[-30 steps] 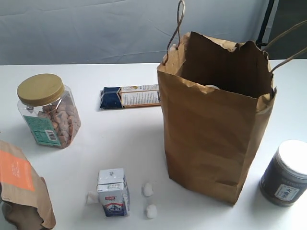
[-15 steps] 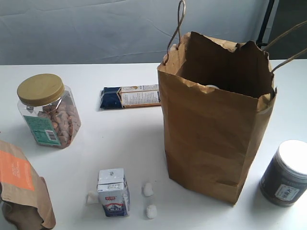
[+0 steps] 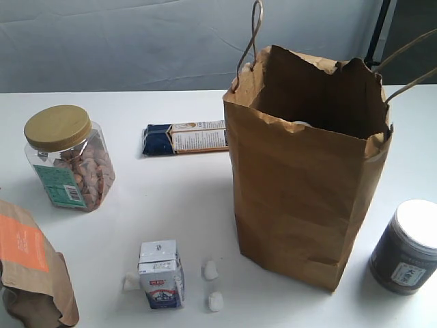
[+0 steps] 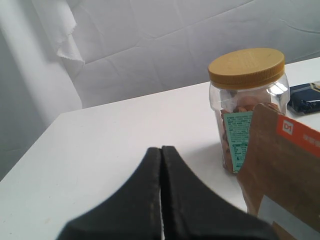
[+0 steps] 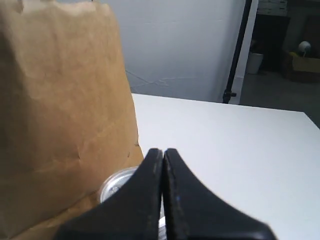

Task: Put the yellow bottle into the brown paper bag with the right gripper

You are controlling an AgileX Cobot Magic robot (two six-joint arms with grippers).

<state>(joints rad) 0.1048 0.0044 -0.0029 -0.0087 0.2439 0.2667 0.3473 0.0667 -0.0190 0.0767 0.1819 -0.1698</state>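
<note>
Yellow bottle nowhere on the table (image 3: 171,205). A pale rounded shape (image 3: 301,124) peeks up inside the brown paper bag (image 3: 300,198), just behind its front rim. I'd call that the white cap, so the bottle is most likely in the bag, though I can't confirm it.

Right gripper (image 5: 163,153) has its jaws pressed together with nothing between them, low beside the bag's wall. Left gripper (image 4: 161,150) is clenched and empty too, over by the nut jar (image 3: 68,160) and the brown pouch (image 3: 31,266).

With the drop apparently made, the job is a clean exit:
- Draw the right gripper away from the paper wall, not along it; a nudge could tip the bag.
- Mind the dark jar (image 3: 408,249), just beside the bag's right corner and close under the gripper in the right wrist view.
- Stay below or well outside the 2 cord handles (image 3: 254,34) and the ragged rim.

Open room lies on the bare white table to the right of the bag. The left side is crowded with the small carton (image 3: 161,275) and the blue packet (image 3: 186,137).
</note>
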